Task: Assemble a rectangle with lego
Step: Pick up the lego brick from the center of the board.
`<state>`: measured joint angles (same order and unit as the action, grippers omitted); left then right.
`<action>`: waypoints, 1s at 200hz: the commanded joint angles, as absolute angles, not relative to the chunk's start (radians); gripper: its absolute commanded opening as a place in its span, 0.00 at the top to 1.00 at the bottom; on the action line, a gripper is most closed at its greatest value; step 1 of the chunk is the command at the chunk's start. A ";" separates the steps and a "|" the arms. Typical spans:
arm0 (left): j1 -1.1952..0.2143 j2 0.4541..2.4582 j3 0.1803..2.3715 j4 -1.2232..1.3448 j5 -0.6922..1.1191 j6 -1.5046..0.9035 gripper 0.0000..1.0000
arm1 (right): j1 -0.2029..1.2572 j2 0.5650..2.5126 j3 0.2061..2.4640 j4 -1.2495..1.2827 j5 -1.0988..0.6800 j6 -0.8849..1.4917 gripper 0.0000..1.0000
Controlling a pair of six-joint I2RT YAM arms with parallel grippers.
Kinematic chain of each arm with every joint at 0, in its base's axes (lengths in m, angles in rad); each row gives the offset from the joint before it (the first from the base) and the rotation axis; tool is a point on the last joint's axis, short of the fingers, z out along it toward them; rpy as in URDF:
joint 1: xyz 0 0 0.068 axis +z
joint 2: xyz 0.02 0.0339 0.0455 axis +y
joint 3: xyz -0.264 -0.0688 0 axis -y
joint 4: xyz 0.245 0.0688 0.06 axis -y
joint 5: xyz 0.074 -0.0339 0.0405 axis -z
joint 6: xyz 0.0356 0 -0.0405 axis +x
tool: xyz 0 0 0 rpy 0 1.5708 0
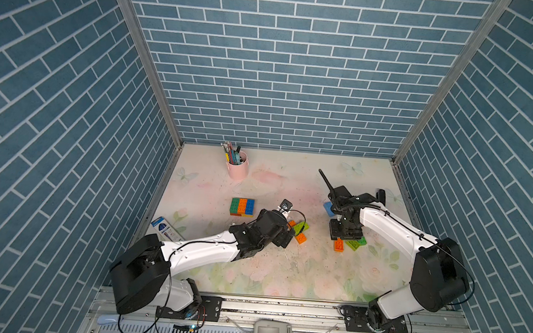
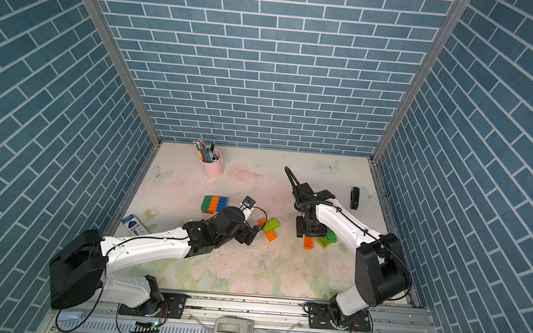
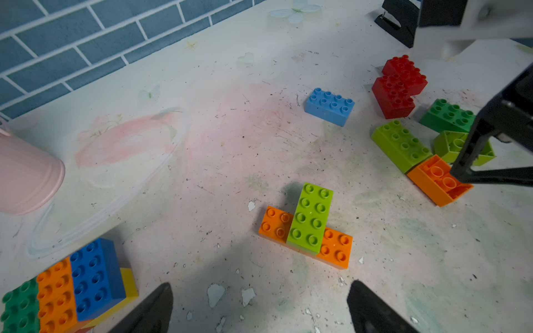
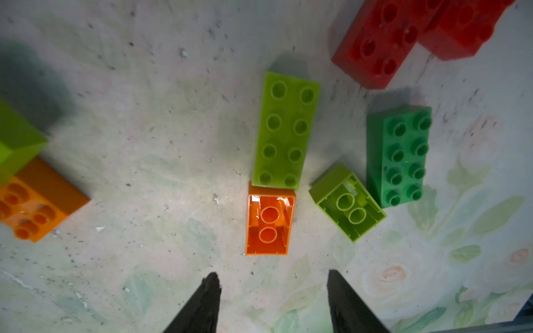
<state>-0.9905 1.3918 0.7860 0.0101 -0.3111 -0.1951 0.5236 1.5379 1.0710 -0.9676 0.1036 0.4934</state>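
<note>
While it hangs wide open w/ nothing held, left gripper (image 3: 261,288) faces the lime-on-orange pair (image 3: 310,219); right gripper (image 4: 272,272), also open & empty, hovers by an upturned orange brick (image 4: 269,220), prob. next picks. Started green-orange-blue block (image 1: 242,206) sits apart on robot's left.

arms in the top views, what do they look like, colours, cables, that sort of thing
Both arms, left arm and right arm, have glossy white link shells between bulky black joint housings, with a thin black cable looping along each. The left end effector and right end effector end in matte black tapered fingers.
</note>
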 commanded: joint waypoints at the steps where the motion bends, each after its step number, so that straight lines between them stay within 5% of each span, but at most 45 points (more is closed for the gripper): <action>1: -0.994 1.396 0.819 0.015 -0.438 -0.195 0.01 | 0.499 1.556 1.121 -0.877 0.124 0.517 0.39; 110: -0.817 1.283 0.783 -0.117 -0.231 -0.344 0.01 | 0.391 2.058 1.529 -0.780 0.052 0.310 0.31; 145: -0.750 1.288 0.788 -0.201 -0.191 -0.403 0.01 | 0.392 2.103 1.562 -0.786 0.039 0.305 0.46; 177: -0.651 1.272 0.771 -0.264 -0.121 -0.445 0.07 | 0.395 2.074 1.554 -0.809 0.057 0.305 0.79; 200: -0.589 1.258 0.793 -0.367 -0.112 -0.450 0.10 | 0.434 1.964 1.518 -0.846 0.057 0.319 0.82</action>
<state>-0.6388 1.2877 0.7876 -0.2291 -0.1471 -0.4221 0.3946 2.0789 1.5425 -0.7773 0.0483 0.3134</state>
